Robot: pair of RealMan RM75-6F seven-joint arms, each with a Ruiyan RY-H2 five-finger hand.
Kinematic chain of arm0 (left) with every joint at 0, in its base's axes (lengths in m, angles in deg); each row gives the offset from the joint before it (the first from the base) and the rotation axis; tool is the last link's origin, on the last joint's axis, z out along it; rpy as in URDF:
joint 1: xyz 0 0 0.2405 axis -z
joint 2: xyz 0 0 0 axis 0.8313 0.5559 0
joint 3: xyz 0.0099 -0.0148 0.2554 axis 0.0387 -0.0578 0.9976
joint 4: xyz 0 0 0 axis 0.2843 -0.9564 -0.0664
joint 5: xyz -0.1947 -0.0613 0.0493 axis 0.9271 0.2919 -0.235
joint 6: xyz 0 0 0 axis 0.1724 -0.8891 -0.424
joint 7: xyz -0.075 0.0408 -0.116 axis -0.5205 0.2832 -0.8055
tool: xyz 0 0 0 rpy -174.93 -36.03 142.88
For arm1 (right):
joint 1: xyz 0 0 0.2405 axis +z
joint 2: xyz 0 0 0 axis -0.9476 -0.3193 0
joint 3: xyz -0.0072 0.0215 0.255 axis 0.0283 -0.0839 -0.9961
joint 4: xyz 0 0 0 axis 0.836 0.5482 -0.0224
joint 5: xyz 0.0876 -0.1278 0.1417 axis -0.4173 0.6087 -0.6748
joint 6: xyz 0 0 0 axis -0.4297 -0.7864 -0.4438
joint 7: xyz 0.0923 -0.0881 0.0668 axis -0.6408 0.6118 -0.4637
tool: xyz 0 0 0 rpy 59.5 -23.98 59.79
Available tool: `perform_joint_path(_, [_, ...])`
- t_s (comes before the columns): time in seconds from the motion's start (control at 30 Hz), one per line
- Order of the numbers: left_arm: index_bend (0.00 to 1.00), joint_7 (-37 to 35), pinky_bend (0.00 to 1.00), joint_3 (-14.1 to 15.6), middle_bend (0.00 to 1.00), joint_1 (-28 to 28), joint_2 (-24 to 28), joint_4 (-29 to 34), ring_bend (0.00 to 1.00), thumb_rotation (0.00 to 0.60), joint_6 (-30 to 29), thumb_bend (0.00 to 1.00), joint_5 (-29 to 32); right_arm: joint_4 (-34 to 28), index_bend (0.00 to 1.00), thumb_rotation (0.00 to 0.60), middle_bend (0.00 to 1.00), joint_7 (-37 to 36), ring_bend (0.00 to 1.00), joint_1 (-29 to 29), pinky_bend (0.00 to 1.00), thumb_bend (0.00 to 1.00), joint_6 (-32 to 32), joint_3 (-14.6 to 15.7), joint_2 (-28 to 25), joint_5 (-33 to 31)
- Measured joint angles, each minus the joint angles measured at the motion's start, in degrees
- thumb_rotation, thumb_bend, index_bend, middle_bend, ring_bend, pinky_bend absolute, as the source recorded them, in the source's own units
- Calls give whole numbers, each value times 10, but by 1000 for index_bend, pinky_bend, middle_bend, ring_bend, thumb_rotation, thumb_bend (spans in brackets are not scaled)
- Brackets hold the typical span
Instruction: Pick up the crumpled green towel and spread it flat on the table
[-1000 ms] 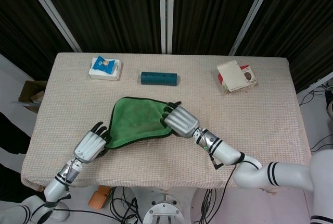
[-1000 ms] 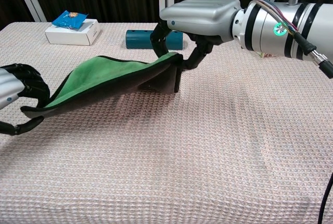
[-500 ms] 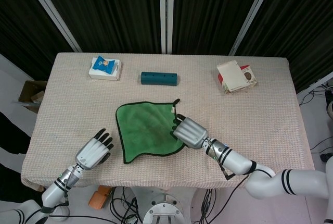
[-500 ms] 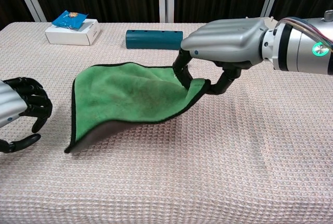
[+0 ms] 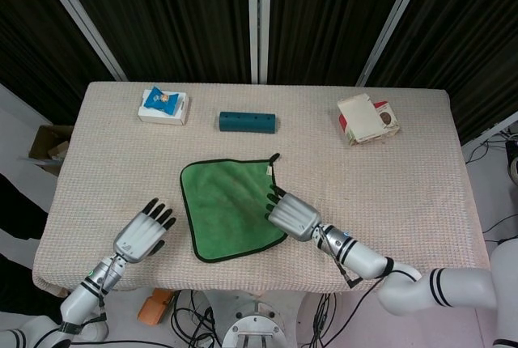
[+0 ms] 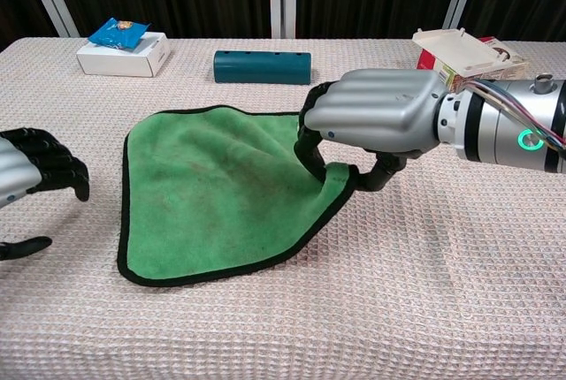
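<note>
The green towel [image 5: 231,208] lies opened out on the table [image 5: 421,186], mid-table & a bit toward the near edge. Most of it is flat on the woven cloth; dark trim runs all round its border. In the chest view the towel [image 6: 217,190] is flat at its left & near parts, but its right edge is lifted & folded up where the right hand has it.

Right hand [image 5: 290,215] sits at the towel's right edge, fingers curled down, and pinches the cloth between thumb & fingers. The chest view shows the same hand [image 6: 376,119] just above the table w/ the raised fold caught under it.

Left hand [image 5: 142,233] is near the table's near-left edge, just left of the towel, apart from it. Fingers look loosely spread w/ nothing in them. In the chest view it [image 6: 31,177] shows at the far left of frame, fingers curved, thumb below & apart, holding nothing.

Along the far side of the table: a white box [image 5: 163,108] w/ a blue packet [image 5: 160,100] on top at the left, a teal block [image 5: 247,122] near the middle, a red & white carton [image 5: 366,118] at the right. All well apart from the towel.
</note>
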Motion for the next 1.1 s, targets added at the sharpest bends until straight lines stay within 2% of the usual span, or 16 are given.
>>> perform_joint_path(0.03, [282, 1, 183, -3, 243, -2, 4, 5, 207, 518, -2, 259, 3, -1, 510, 600, 295, 13, 107, -1, 35, 313, 0, 4, 0, -2])
perform_joint_path(0.13, [280, -1, 183, -14, 243, -7, 18, 18, 207, 517, -11, 243, 13, -7, 208, 600, 167, 50, 15, -4, 0, 70, -1, 12, -3, -13])
perform_joint_path(0.2, [280, -8, 183, -21, 242, -9, 25, 25, 207, 517, -15, 240, 18, -14, 35, 600, 70, 79, 0, -6, 0, 2, -3, 17, -5, -27])
perform_joint_path(0.23, [280, -13, 183, -24, 242, -10, 27, 27, 208, 516, -18, 238, 20, -21, 12, 600, 47, 97, 0, -7, 0, 0, -6, 20, -7, -42])
perform_joint_path(0.33, [280, -32, 183, -36, 242, -14, 32, 31, 207, 516, -27, 234, 28, -46, 0, 600, 6, 137, 0, -12, 0, 0, -19, 26, -17, -81])
perform_joint_path(0.43, [283, -59, 183, -47, 242, -16, 35, 32, 207, 525, -33, 231, 38, -68, 0, 600, 2, 149, 0, -23, 0, 0, -45, 29, -34, -94])
perform_joint_path(0.6, [310, -126, 182, -65, 243, -20, 38, 29, 207, 591, -37, 232, 56, -84, 0, 600, 25, 119, 0, -44, 0, 0, -85, 24, -65, -86])
perform_joint_path(0.7, [360, -169, 178, -65, 244, -19, 32, 14, 207, 600, -39, 239, 49, -84, 0, 600, 45, 80, 0, -56, 0, 0, -100, 12, -78, -82])
perform_joint_path(0.83, [407, -196, 169, -49, 245, -12, 15, -22, 207, 600, -45, 249, -4, -75, 0, 600, 57, 13, 0, -69, 0, 0, -111, -12, -96, -75])
perform_joint_path(0.93, [419, -211, 168, -28, 245, 0, -3, -59, 206, 600, -49, 252, -65, -66, 0, 600, 62, -27, 0, -76, 0, 0, -116, -31, -105, -70])
perform_joint_path(1.1, [425, -237, 167, 12, 245, 28, -41, -124, 206, 600, -62, 252, -167, -48, 0, 600, 66, -58, 0, -89, 0, 0, -125, -50, -111, -61])
